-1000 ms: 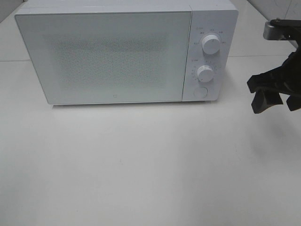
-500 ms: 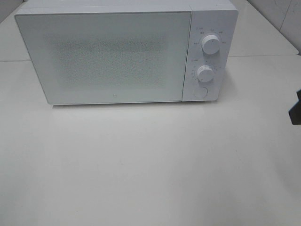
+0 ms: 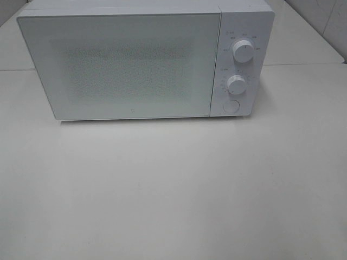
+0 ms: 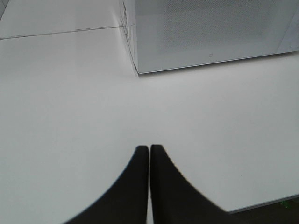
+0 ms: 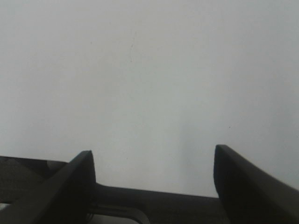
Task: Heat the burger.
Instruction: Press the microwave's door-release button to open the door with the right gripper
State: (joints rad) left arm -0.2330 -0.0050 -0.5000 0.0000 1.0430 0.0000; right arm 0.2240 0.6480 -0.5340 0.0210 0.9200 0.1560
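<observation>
A white microwave (image 3: 143, 59) stands at the back of the white table with its door closed; the burger is out of view. Neither arm shows in the exterior high view. In the left wrist view my left gripper (image 4: 149, 149) is shut, its two black fingers pressed together over the bare table, with the microwave's front corner (image 4: 138, 70) some way ahead. Seen from the right wrist, my right gripper (image 5: 153, 156) is open over plain white tabletop, with nothing between its fingers.
Two round knobs (image 3: 242, 51) and a round button (image 3: 231, 106) sit on the microwave's right panel. The white table (image 3: 173, 189) stretches in front of the microwave. A table edge (image 4: 261, 205) shows near the left gripper.
The right arm, seen at the right edge beside the microwave a second ago, has withdrawn rightward out of the exterior high view. The microwave has not moved.
</observation>
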